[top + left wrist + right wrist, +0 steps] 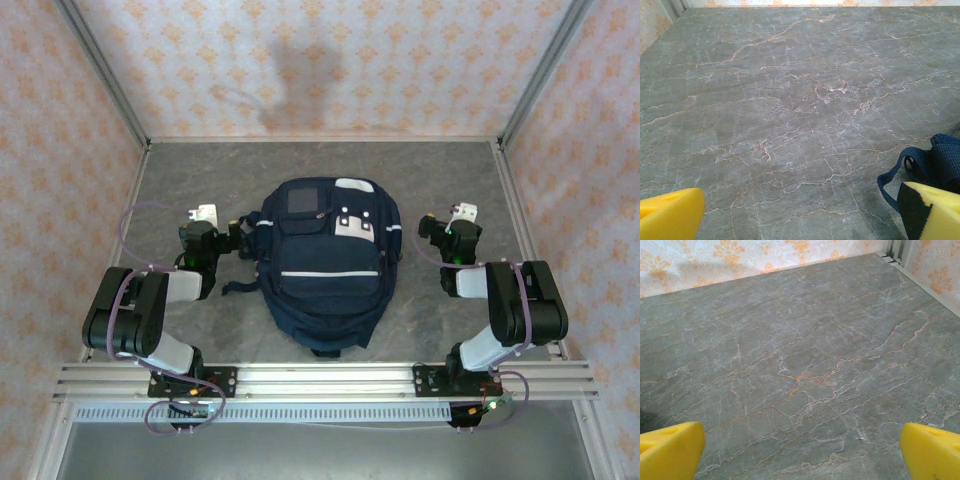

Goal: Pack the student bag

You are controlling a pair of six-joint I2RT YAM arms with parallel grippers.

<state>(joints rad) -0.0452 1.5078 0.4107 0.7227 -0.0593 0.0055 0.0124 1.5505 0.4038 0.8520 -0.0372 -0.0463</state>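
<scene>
The student bag point(325, 265), navy with thin white stripes and light grey patches, lies flat in the middle of the grey marbled table point(440, 170), its front pockets facing up. My left gripper point(204, 224) hovers just left of the bag's top; in its wrist view the left gripper point(800, 220) is open over bare table, with a dark blue strap loop point(912, 167) by the right yellow fingertip point(932, 212). On the other side of the bag's top, a small gap away, my right gripper point(456, 226) is open. In its own view the right gripper point(800, 455) holds nothing.
Orange-patterned walls point(320, 60) enclose the table on three sides, with aluminium posts point(530, 80) at the back corners. A metal rail point(320, 380) carrying both arm bases runs along the near edge. Bare tabletop lies behind the bag and beyond each gripper.
</scene>
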